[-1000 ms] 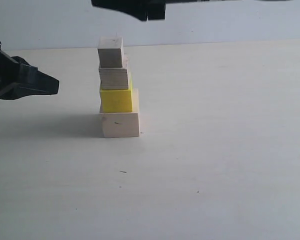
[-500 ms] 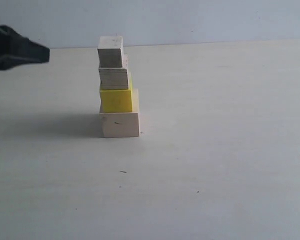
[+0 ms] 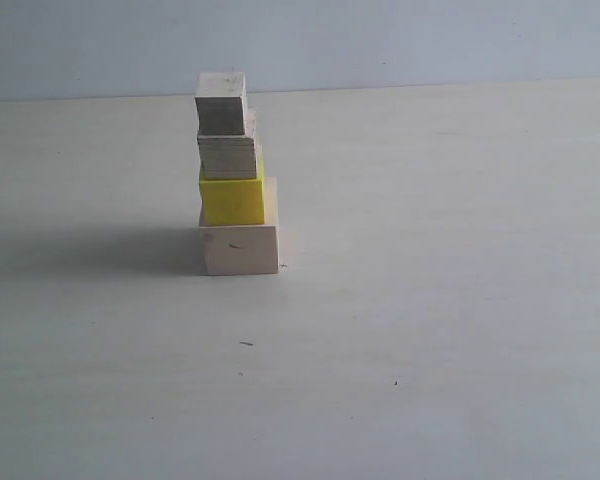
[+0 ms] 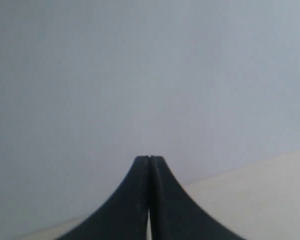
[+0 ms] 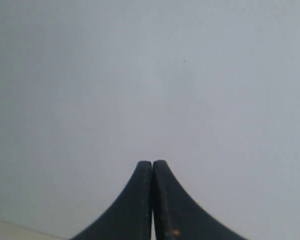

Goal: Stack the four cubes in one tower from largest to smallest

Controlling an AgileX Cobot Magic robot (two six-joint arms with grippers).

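Note:
A four-cube tower stands left of centre on the table in the exterior view. The large pale wooden cube (image 3: 240,249) is at the bottom, the yellow cube (image 3: 232,201) rests on it, the layered-plywood cube (image 3: 227,157) sits above that, and the smallest pale cube (image 3: 221,103) tops the column. No gripper appears in the exterior view. My left gripper (image 4: 149,158) is shut with nothing in it and faces the grey wall. My right gripper (image 5: 152,162) is also shut and empty, facing the same wall.
The pale table (image 3: 430,300) runs back to a grey wall (image 3: 400,40). A strip of table edge (image 4: 260,185) shows in the left wrist view.
The left gripper, at the left edge a second ago, rose and drew out of the exterior view. The right gripper left the top edge earlier. The tower has not moved.

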